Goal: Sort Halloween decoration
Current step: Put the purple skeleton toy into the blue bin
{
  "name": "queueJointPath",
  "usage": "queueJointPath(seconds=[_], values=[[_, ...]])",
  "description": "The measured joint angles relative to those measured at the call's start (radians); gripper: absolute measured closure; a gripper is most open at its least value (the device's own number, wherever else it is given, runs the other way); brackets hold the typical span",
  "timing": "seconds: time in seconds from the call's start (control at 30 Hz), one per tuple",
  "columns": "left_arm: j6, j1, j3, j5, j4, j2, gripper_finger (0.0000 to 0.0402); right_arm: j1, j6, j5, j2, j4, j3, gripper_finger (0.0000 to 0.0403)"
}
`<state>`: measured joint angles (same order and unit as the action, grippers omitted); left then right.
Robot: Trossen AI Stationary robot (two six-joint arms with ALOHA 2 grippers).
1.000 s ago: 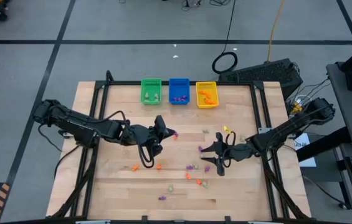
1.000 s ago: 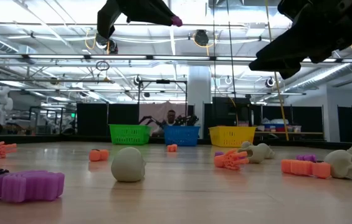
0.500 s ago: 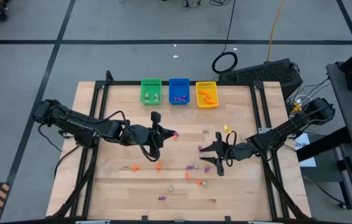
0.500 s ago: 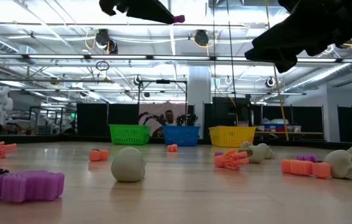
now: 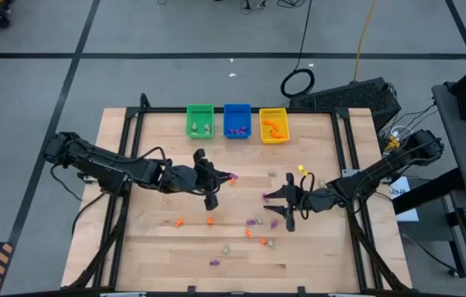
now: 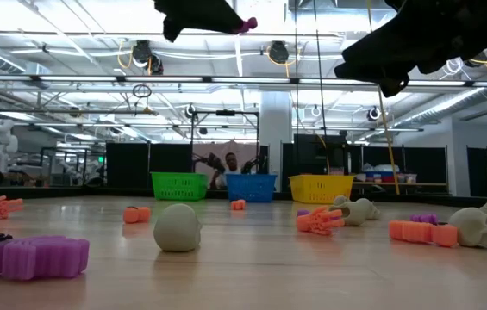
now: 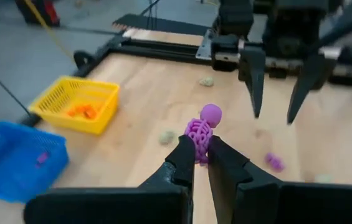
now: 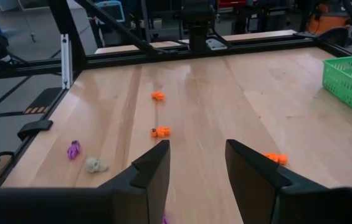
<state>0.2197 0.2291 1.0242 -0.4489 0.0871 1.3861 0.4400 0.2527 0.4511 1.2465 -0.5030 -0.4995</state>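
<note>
A: Left wrist view, nearest first: left gripper [image 7: 200,148] clenched on the small purple plastic skeleton trinket [image 7: 202,127], pinching its lower half between both dark fingers.

B: Lifted off the pale wooden table [image 5: 158,136]?

A: Well clear of it. Up near the top edge in the low view, with only a purple tip poking out.

B: And changed over the last second?

A: Turned at the wrist but still in the same place in the high view, trinket turned along with it. Reads as pick-up done, carry under way. Probably bound for the blue rectangular plastic bin [image 5: 237,106], already holding purple bits.

B: Heading of the skeleton?

A: Long axis running straight on from the fingers, round head foremost. Pointed across the table at the other arm, not yet toward the bins. Needs a swing round before any drop.

B: Farther off?

A: Right gripper [image 5: 275,209] partly open, holding nothing, hovering over the right half among scattered pieces. Farthest, along the back edge, the blue bin sitting between a green one [image 5: 200,107] and a yellow one [image 5: 273,111].
</note>
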Motion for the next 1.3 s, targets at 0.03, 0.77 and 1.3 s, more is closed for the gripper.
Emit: queueJointPath(seconds=[0.03,0.77,1.3], values=[[0.042,0.0,0.0,0.0,-0.001,0.0,0.0376,0.0,0.0,0.0,0.0,0.0,0.0,0.0259],[0.403,-0.001,0.0,0.0,-0.003,0.0,0.0376,0.0,0.0,-0.002,0.0,-0.002,0.0,0.0259],[0.288,-0.155,0.0,-0.085,0.01,0.002,0.0376,0.0,0.001,-0.002,0.0,-0.001,0.0,0.0259]])
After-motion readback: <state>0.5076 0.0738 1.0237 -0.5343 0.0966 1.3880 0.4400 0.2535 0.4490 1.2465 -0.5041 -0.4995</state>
